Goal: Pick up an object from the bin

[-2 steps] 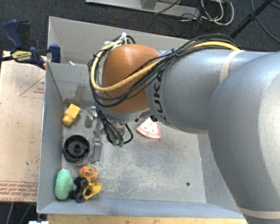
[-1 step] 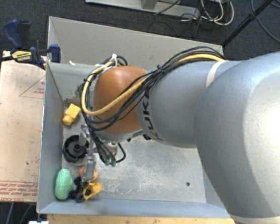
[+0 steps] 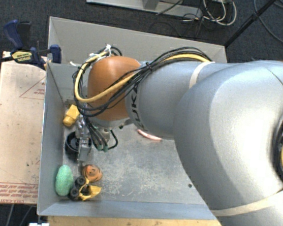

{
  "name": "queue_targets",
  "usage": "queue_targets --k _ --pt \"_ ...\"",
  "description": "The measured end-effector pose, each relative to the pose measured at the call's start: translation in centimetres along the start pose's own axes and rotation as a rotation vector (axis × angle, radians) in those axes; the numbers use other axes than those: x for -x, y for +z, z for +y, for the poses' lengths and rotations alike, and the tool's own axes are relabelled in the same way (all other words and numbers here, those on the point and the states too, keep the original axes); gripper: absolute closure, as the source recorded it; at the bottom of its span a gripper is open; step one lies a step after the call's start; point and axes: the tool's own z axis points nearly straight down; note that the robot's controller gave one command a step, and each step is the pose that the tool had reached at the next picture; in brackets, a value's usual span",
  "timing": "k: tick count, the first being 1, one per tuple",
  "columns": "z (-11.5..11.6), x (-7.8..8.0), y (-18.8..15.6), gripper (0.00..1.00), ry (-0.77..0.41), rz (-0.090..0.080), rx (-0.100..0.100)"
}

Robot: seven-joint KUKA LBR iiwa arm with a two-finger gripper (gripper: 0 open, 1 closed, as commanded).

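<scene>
Arm [image 3: 222, 120], grey, foremost. Tool [image 3: 83, 149]: low by the left wall of bin [image 3: 143, 179], beside black round item [image 3: 70, 144]; spread or pressed, cannot tell. Advice: centre over it, descend plumb, avoid orange piece [image 3: 92, 171].

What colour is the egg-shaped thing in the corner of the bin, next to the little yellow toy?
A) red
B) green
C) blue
B: the egg-shaped thing lying in the corner of the bin, left of the yellow toy, is green.
</scene>
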Motion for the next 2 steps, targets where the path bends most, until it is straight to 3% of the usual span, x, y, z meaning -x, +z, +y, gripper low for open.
queue_targets --k 1,2 --pt "0.0 0.0 0.0 1.00 0.000 0.000 0.000" --pt "0.9 -2.4 -1.7 1.00 -0.007 0.006 -0.004"
